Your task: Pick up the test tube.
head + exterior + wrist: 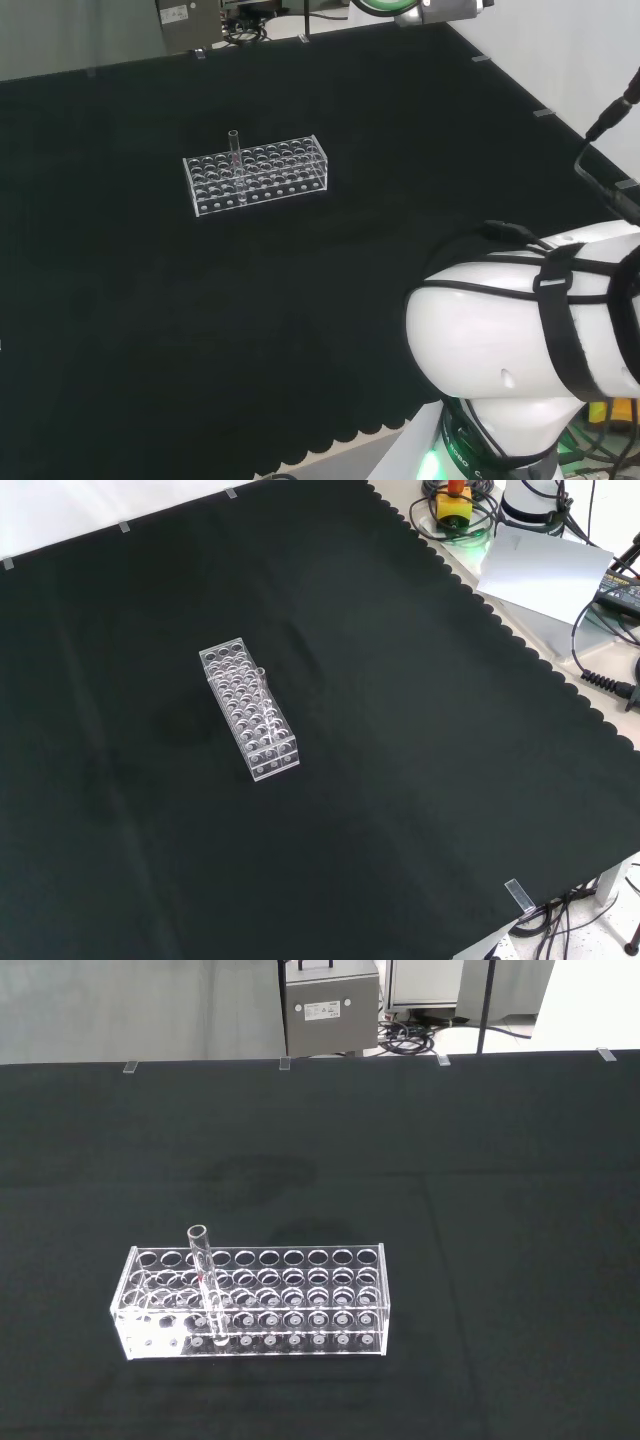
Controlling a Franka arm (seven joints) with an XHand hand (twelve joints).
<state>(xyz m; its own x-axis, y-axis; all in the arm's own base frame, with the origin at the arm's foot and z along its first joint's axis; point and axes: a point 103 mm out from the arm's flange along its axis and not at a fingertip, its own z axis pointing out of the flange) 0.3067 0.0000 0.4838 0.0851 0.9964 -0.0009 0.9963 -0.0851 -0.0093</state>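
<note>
A clear plastic test tube rack (256, 173) stands on the black cloth (200, 330) that covers the bench, well away from every edge. In the head view it sits toward the far left part of the cloth, its long side running roughly along the far edge; in the front view it lies left of the middle, one short end pointing toward the cloth's top left corner.

A single clear test tube (205, 1285) stands upright in the rack, its open mouth rising above the rack's top plate (the other holes look empty, though clear glass is hard to make out). In the head view the test tube (235, 152) is in the front row, left of the rack's middle. In the front view the test tube (261, 682) stands along the rack's right side, nearer its lower end.

The arm's white links (530, 330) stand at the cloth's near right corner in the head view, well apart from the rack. Whether the hand's fingers are apart or together I cannot tell.
</note>
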